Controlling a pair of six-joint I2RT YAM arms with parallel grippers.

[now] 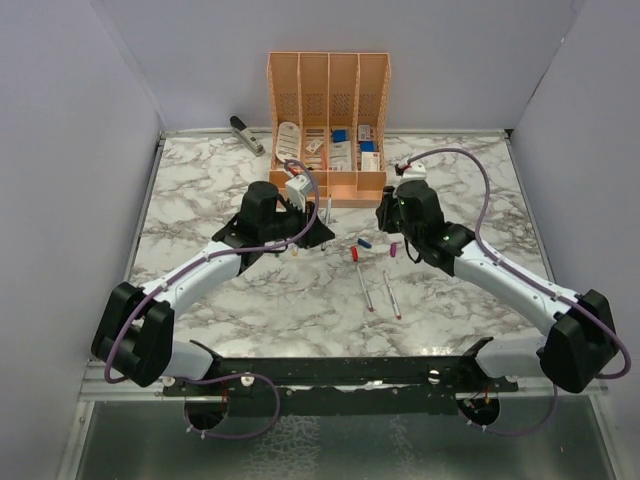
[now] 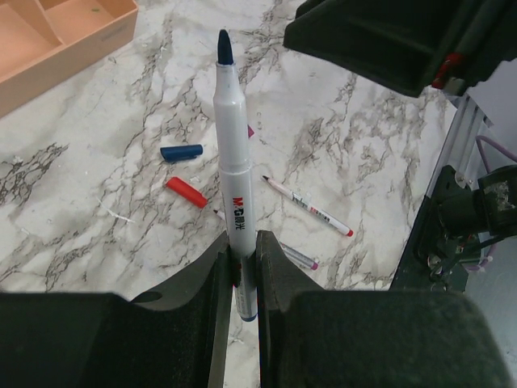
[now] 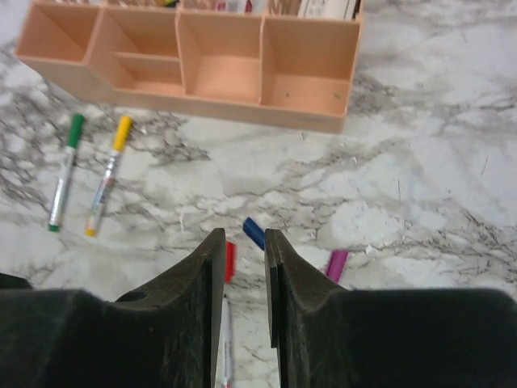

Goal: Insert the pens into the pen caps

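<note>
My left gripper (image 2: 242, 238) is shut on a whitish pen with a dark blue tip (image 2: 230, 162), tip pointing away. In the top view, the gripper (image 1: 322, 237) holds the pen (image 1: 329, 212) before the organizer. My right gripper (image 3: 243, 236) is narrowly open and empty, above the loose caps; the top view shows it (image 1: 388, 222) close beside the left one. A blue cap (image 3: 254, 232), red cap (image 3: 229, 260) and purple cap (image 3: 336, 264) lie on the marble. A red-tipped pen (image 2: 311, 212) and a purple-tipped pen (image 2: 299, 257) lie uncapped. Green-capped (image 3: 65, 170) and yellow-capped (image 3: 109, 174) pens lie left.
An orange desk organizer (image 1: 328, 125) with small boxes stands at the back centre. A grey stapler-like tool (image 1: 245, 135) lies to its left. Grey walls close in the marble table (image 1: 200, 300). The two loose pens (image 1: 378, 290) lie in front of the caps.
</note>
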